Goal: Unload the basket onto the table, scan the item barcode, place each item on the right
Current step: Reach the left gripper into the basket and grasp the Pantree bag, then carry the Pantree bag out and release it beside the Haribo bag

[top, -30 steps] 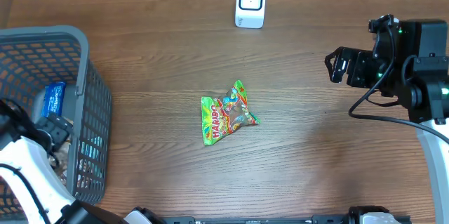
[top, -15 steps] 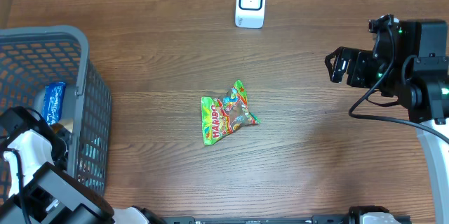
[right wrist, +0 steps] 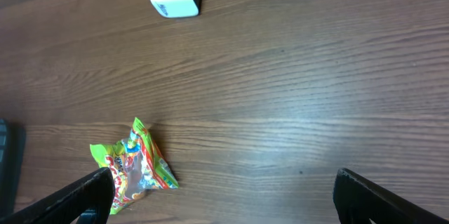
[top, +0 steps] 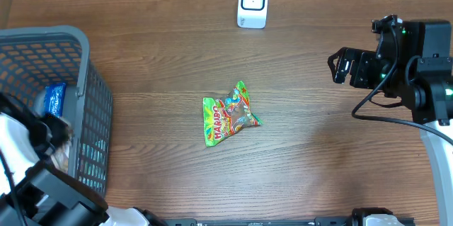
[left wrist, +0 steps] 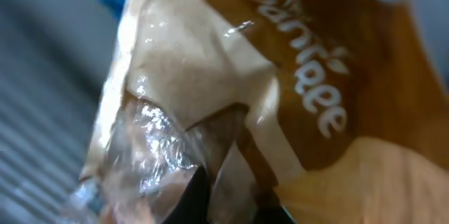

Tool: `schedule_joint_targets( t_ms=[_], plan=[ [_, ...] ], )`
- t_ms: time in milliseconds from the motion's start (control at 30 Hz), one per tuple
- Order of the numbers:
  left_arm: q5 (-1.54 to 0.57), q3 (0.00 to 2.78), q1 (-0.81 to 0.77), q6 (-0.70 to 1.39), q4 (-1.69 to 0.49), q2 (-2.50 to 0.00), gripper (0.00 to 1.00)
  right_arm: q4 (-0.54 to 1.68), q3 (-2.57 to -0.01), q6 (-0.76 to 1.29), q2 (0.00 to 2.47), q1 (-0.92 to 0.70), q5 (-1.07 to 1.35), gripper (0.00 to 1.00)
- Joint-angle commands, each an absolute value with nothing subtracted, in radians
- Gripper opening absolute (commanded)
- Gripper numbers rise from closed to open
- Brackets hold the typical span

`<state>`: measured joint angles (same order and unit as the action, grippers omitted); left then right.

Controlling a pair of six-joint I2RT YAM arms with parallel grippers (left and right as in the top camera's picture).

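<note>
Left claw point(top: 58, 131) clamped on tan packet point(left wrist: 231, 76), down in the basket point(top: 86, 63).
Overhead: left claw sits inside the basket at the worktop's point(top: 318, 162) left edge. Right claw point(top: 340, 66) hangs jaws apart at the right, well apart from scanner point(top: 253, 3) and Haribo bag point(top: 230, 114). Left wrist: packet fills the view, film pinched at the dark fingertips point(left wrist: 198, 197). Right wrist: fingers point(right wrist: 77, 196) spread wide, Haribo bag lower left, scanner at top.

Brown wood-grain table point(top: 156, 42); soft, even light.
</note>
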<state>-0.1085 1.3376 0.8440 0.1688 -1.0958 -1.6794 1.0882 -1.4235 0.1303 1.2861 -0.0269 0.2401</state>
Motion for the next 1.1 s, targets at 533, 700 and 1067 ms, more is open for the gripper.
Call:
schedule_joint_targets(
  t_ms=[533,700,1067],
  plan=[
    [-0.410,2.004,0.224,-0.043,-1.518,-1.517,0.04,1.084,-1.441,0.134,1.287,-0.023,0.249,1.00],
    [-0.143,1.881,-0.080,0.147,-1.469,-1.547,0.04,1.084,-1.440,0.134,1.287,-0.023,0.249,1.00],
    [0.074,1.444,-0.408,0.439,-1.171,-1.738,0.05,1.089,-1.439,0.134,1.317,-0.023,0.249,1.00]
  ],
)
